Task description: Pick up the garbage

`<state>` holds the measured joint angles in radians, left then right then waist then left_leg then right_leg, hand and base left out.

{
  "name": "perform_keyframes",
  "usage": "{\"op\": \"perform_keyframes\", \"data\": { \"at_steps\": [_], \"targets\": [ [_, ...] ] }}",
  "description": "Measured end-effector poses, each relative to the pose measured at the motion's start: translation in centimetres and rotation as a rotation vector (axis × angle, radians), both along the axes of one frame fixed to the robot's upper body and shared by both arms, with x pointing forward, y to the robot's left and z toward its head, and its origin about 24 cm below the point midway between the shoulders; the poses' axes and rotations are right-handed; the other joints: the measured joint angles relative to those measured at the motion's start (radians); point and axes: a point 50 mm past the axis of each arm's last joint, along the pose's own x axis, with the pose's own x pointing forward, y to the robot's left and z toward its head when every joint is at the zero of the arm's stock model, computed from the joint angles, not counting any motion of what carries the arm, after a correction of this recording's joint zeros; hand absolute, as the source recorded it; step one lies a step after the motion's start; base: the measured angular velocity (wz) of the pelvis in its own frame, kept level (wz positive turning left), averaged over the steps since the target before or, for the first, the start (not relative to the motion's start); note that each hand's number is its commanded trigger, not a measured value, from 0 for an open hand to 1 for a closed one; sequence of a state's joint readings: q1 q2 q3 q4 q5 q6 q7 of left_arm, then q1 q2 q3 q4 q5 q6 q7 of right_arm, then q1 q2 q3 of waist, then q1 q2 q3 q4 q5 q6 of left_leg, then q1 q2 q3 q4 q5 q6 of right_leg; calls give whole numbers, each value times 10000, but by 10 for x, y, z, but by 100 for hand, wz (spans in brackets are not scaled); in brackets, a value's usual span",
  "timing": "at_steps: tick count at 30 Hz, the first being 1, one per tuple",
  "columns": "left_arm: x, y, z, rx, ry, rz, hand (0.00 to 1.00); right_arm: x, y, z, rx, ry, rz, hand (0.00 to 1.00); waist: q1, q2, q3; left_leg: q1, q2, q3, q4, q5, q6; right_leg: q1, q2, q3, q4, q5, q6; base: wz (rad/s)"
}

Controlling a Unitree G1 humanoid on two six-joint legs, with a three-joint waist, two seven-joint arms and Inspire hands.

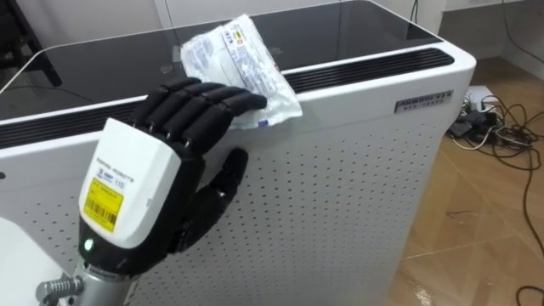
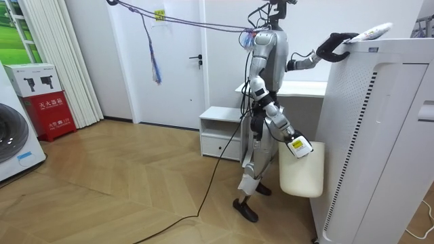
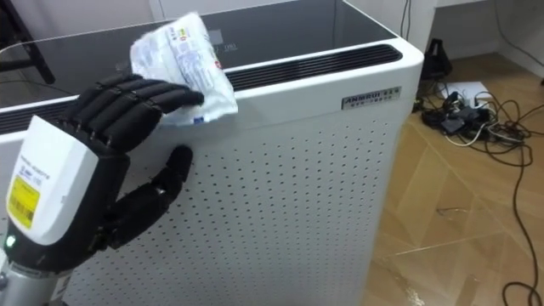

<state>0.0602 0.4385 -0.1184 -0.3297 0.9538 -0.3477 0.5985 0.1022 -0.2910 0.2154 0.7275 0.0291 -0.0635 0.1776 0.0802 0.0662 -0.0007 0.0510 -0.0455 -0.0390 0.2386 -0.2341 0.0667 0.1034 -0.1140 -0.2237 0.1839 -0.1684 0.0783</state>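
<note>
Left hand (image 1: pixel 161 161) fingers bent over printed wrapper (image 1: pixel 242 64) edge, thumb apart; wrapper atop white purifier (image 1: pixel 340 187); print illegible.

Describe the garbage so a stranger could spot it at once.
Find the tall white appliance with the perforated side and glossy black top. On that top, beside the long dark vent slot, lies a crumpled white plastic wrapper with print. It is the only loose item there, and the black fingers of the left hand touch it.
</note>
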Motion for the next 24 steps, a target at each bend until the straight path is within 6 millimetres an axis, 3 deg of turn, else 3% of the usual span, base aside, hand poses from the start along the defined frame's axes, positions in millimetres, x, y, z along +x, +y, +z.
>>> {"op": "perform_keyframes", "data": {
  "at_steps": [1, 4, 20, 24],
  "targets": [
    [3, 1, 1, -78, -78, 140, 100, 2, -1, 2, -22, -83, 33, 100, -5, 57, -37, 56, 0, 15, -17, 0, 0, 42, -1, 12, 2, 0, 0, 0],
    [9, 3, 3, -164, -122, 439, 100, 2, -2, 4, -39, -228, 72, 100, -69, 136, -39, 162, 14, -12, -93, 31, -26, 105, 22, 46, 6, 4, -8, 0],
    [11, 3, 6, -636, -637, 619, 100, -4, -1, 4, 41, -158, 144, 100, -115, 104, -10, 141, 55, 32, -212, 109, -127, 12, 124, 66, 3, 30, -71, 0],
    [9, 5, 5, -2000, -31, 143, 100, -2, 0, 5, 153, -250, 92, 100, -166, 37, 31, 171, 97, 68, -341, 171, -144, -47, 123, 122, 26, 20, -85, -2]
  ]
}}
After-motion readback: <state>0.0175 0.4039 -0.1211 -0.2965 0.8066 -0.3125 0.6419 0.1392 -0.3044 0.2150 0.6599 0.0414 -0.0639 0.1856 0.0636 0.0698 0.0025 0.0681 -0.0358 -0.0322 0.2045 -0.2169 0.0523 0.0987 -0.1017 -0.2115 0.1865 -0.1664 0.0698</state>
